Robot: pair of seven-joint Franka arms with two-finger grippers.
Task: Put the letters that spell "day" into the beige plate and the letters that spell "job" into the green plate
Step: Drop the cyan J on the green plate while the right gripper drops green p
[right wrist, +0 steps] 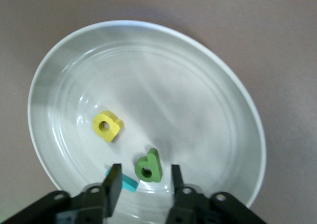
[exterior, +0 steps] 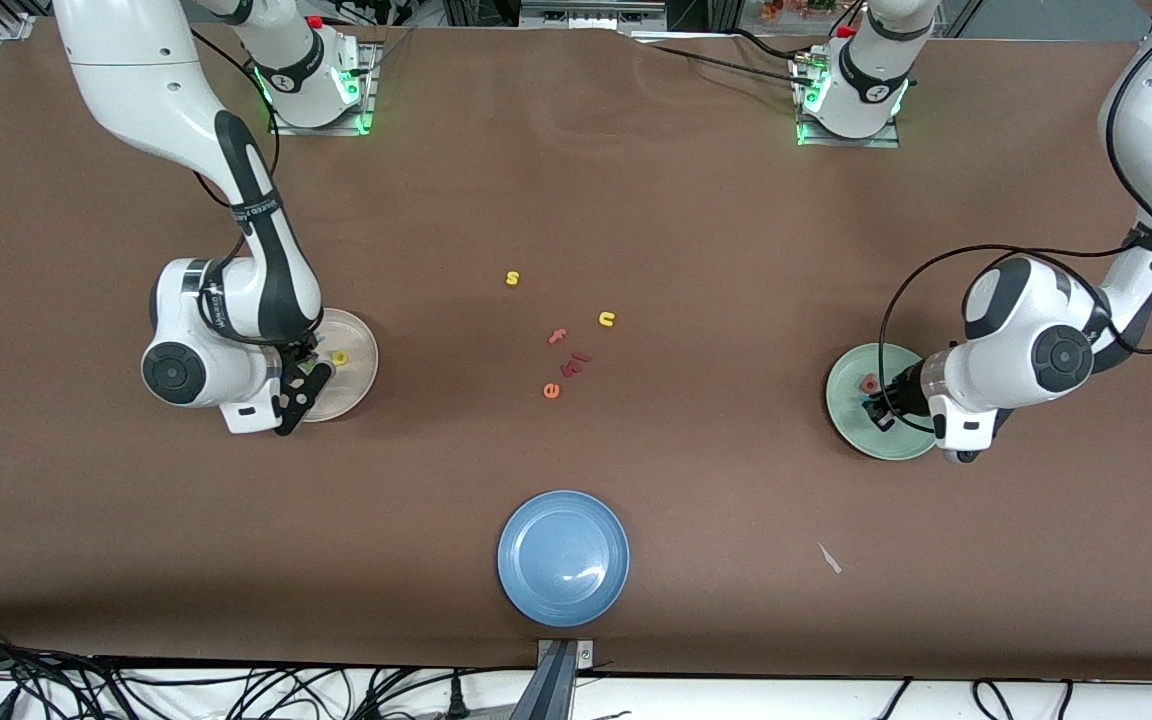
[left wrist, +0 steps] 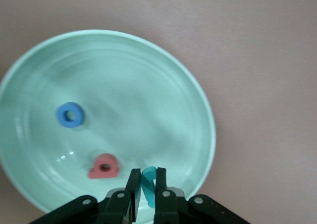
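The beige plate (exterior: 354, 340) lies at the right arm's end of the table. My right gripper (exterior: 302, 388) hovers low over it, open (right wrist: 144, 168). In that plate (right wrist: 173, 70) lie the yellow a (right wrist: 107, 126), the olive-green d (right wrist: 149, 166) and the teal y (right wrist: 127, 184); the d sits free between the fingers. At the left arm's end lies the green plate (exterior: 848, 372). My left gripper (exterior: 881, 406) hangs over it, shut (left wrist: 147, 170) on the teal j (left wrist: 147, 182). The blue o (left wrist: 70, 115) and salmon b (left wrist: 104, 166) rest in this plate (left wrist: 148, 80).
A blue plate (exterior: 563, 557) sits near the front camera at mid-table. Loose letters lie in the middle: yellow s (exterior: 512, 278), yellow u (exterior: 606, 319), salmon f (exterior: 557, 336), dark red pieces (exterior: 574, 362), orange e (exterior: 551, 391). A white scrap (exterior: 829, 558) lies toward the left arm's end.
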